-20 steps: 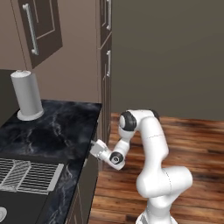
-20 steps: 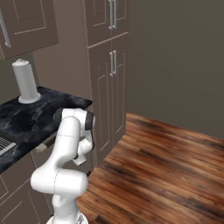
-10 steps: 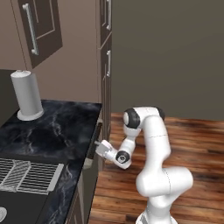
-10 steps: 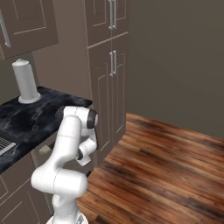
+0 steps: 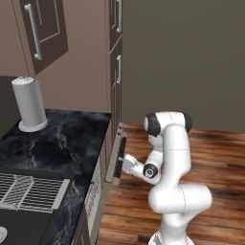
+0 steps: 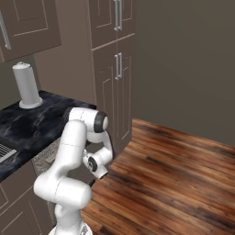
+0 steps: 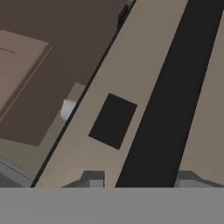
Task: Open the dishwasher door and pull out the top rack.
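The door (image 5: 116, 154) hangs ajar below the counter (image 5: 57, 143) edge, right of the mat (image 5: 29, 192). The roll (image 5: 29, 104) stands on the counter behind it.

Flat, even rendered light, moderately dim, no clear source. Soft sheen on wood floor (image 6: 183, 174) at lower right. No glare. Base views slightly soft; hand view blurry, blocky edges, close-up w/ little detail.
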